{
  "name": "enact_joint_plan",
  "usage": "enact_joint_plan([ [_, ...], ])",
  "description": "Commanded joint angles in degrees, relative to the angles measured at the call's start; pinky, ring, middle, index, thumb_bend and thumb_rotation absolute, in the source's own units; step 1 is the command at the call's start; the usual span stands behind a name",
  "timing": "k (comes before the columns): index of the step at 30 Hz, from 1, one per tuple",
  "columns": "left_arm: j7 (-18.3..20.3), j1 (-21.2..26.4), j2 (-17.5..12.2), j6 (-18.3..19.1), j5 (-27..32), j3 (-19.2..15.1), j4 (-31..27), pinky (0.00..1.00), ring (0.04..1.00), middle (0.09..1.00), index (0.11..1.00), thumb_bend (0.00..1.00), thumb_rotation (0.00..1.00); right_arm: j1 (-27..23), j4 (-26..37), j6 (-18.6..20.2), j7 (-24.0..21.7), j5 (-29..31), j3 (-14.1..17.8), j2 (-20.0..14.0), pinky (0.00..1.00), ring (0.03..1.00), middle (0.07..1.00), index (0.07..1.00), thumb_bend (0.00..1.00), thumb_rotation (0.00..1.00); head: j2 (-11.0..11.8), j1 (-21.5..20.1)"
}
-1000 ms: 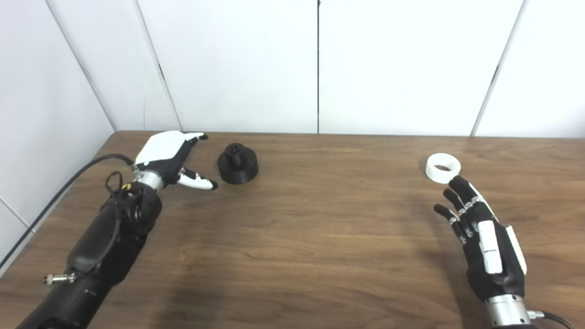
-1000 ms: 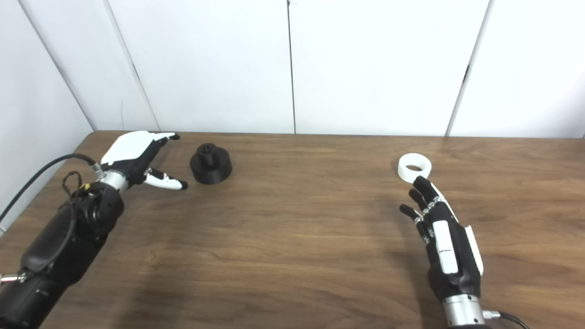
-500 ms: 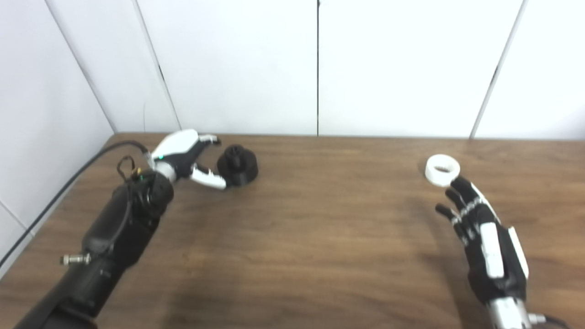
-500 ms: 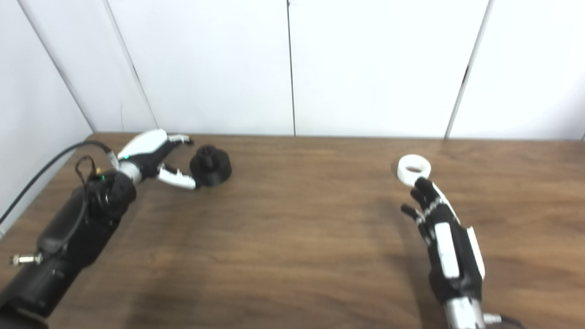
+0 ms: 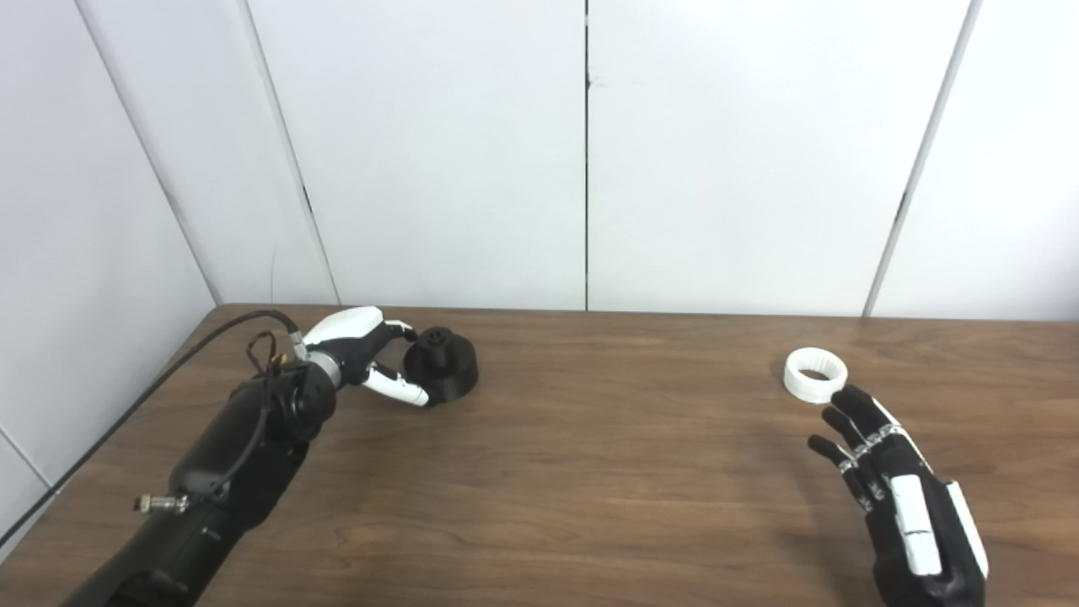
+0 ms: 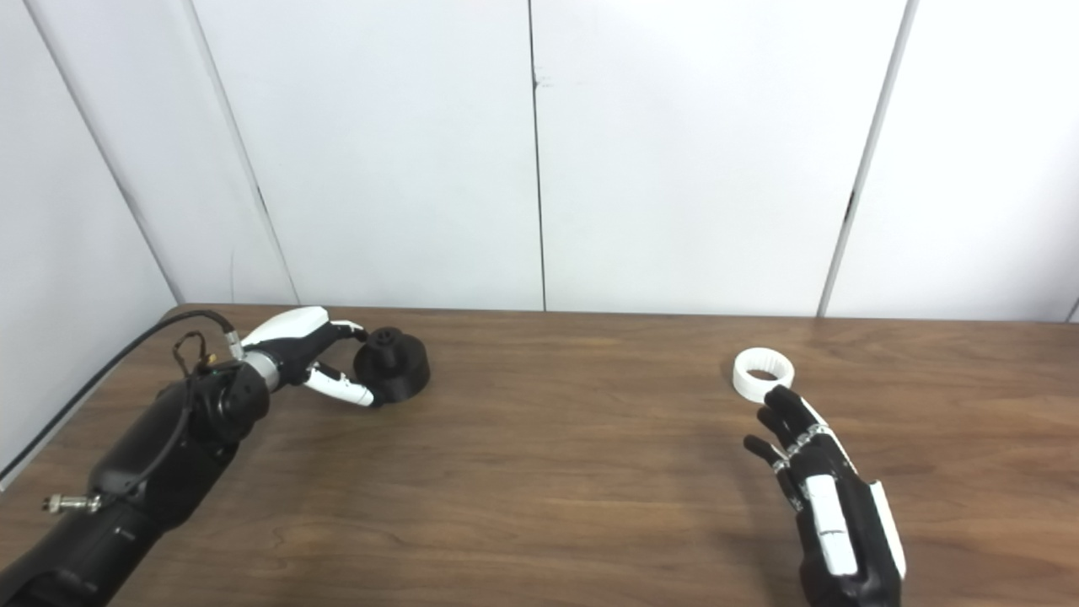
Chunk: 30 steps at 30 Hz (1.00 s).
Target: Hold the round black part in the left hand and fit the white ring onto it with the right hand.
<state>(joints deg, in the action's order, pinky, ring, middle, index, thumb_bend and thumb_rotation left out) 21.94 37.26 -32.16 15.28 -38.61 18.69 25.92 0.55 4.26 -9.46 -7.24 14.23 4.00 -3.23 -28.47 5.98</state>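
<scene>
One black part (image 5: 441,368) | one white ring (image 5: 813,375) | left hand (image 5: 362,358) spread around part | right hand (image 5: 902,514) empty, spread

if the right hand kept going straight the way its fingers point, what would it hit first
Most likely the white ring. The right hand is open, its fingertips aimed at the ring and nearly touching its near edge, though the exact gap is hard to judge.

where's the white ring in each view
Left eye view: white ring right of centre on the table, just beyond the right hand.
Right eye view: the ring sits a little further left in the picture, same spot by the hand.
Shared landmark: the black part at far left.
</scene>
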Motion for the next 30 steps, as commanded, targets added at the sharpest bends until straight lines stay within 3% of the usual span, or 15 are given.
enact_joint_plan([
  [1, -1.52, 3.10, -0.84, 0.10, -0.92, -0.15, -0.62, 0.83, 0.965, 0.920, 0.857, 0.87, 0.46, 4.73, -5.55, -0.45, -0.78, 0.69, -0.02, 0.51, 0.80, 0.905, 0.892, 0.850, 0.61, 0.78, -0.09, 0.00],
  [18, -4.34, 3.75, -0.22, -1.19, -1.80, 0.68, 1.67, 0.84, 0.950, 0.907, 0.846, 0.88, 0.42, 5.15, -3.84, 0.40, -1.08, 1.23, -0.13, -0.56, 0.81, 0.913, 0.910, 0.866, 0.60, 0.80, -0.90, 0.06],
  [30, -5.67, 4.12, 0.32, -2.56, -1.84, 0.91, 2.95, 0.84, 0.952, 0.916, 0.857, 0.90, 0.45, 5.65, -3.22, 0.90, -0.52, 0.65, -0.12, -0.67, 0.81, 0.914, 0.910, 0.872, 0.63, 0.80, -1.12, -0.31],
])
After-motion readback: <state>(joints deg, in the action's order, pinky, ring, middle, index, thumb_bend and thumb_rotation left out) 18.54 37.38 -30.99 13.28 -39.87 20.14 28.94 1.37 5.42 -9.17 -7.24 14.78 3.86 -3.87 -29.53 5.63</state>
